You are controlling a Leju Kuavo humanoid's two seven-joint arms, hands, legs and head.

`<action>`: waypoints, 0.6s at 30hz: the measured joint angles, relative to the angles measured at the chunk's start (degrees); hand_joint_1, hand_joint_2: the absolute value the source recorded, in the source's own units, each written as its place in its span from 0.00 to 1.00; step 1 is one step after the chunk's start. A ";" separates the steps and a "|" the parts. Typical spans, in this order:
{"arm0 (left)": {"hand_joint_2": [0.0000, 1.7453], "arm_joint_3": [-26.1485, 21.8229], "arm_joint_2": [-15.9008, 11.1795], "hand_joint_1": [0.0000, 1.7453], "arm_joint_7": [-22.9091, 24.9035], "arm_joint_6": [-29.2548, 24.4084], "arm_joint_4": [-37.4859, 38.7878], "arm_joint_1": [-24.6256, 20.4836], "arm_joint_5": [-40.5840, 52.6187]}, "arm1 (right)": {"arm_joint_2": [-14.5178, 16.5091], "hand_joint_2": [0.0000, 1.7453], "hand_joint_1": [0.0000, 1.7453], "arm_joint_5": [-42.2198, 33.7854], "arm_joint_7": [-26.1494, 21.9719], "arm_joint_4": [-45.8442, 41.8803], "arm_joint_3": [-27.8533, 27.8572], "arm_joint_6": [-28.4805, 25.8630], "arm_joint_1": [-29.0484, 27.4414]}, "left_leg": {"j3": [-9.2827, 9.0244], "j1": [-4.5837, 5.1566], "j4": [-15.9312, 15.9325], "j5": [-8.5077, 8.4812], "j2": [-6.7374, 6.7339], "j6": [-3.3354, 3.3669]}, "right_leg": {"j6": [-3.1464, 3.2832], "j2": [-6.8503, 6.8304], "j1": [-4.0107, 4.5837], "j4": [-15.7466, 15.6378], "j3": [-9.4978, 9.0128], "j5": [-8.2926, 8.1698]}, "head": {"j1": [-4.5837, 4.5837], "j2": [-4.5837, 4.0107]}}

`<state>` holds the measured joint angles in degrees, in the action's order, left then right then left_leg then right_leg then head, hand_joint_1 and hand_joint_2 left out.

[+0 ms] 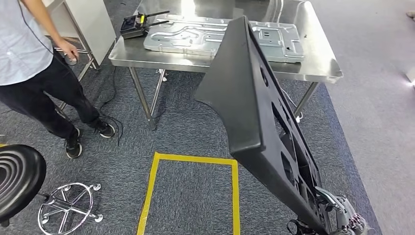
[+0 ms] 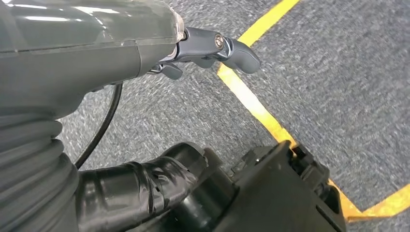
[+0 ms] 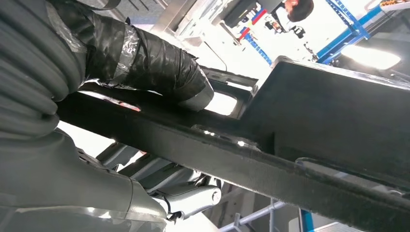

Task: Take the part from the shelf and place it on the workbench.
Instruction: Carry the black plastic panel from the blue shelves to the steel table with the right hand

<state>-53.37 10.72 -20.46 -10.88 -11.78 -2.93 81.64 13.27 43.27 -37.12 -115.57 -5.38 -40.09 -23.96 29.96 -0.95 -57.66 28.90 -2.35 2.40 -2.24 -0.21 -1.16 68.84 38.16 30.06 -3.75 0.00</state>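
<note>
Head view: right hand [image 1: 342, 215] grips lower edge of large black moulded part [image 1: 254, 107], cutouts along it, tilted upright; left hand [image 2: 212, 48] holds nothing.

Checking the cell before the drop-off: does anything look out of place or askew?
The large black moulded plastic panel stands steeply on edge, gripped at its lower end by the right robot hand. A grey pressed-metal plate and a black antenna box already occupy the steel workbench.

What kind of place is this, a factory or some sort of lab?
Probably a workshop or robot test area made up like a factory station. A stainless-steel workbench carries a pressed metal panel, yellow tape marks a box on the grey carpet, and the right hand holds a large black part.
</note>
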 joint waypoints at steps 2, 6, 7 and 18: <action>1.00 0.28 0.01 0.00 0.04 0.09 0.00 -0.08 0.00 | -0.27 1.00 1.00 -0.02 -0.01 0.10 -0.33 -0.01 0.08 | -0.41 0.14 -0.03 0.35 -0.46 -0.49 | 0.47 -1.12 0.20 -7.61 -3.99 -2.75 | 0.01 0.00; 1.00 0.34 -0.06 0.00 0.21 0.21 0.00 -0.25 0.00 | -0.60 1.00 1.00 -0.63 -0.01 0.23 -0.63 -0.01 0.13 | -0.81 0.28 0.10 0.77 -0.95 -1.80 | 1.66 -0.95 0.63 -10.52 -5.23 -3.17 | 0.02 0.00; 1.00 0.34 -0.09 0.00 0.24 0.29 0.00 -0.29 0.00 | -0.68 1.00 1.00 -1.08 0.02 0.31 -0.75 0.00 0.16 | -0.71 0.21 -0.36 1.24 -0.58 -2.10 | 2.04 -0.73 0.51 -10.74 -5.33 -3.26 | 0.02 0.00; 1.00 0.31 -0.44 0.00 0.30 1.11 0.00 -0.17 0.00 | -1.26 1.00 1.00 -0.91 0.22 3.38 -2.38 0.01 1.00 | 1.51 0.24 -1.98 -0.23 2.36 -1.67 | 2.62 1.45 0.83 -10.34 -5.98 -2.56 | 0.06 0.00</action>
<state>-53.07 10.27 -20.16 -9.77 -11.78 -3.10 81.64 12.02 42.36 -36.89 -112.20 -7.76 -40.09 -22.96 31.47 -0.71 -59.65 28.67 0.00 0.73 0.38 1.24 -0.33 58.50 32.18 27.50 -3.69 0.00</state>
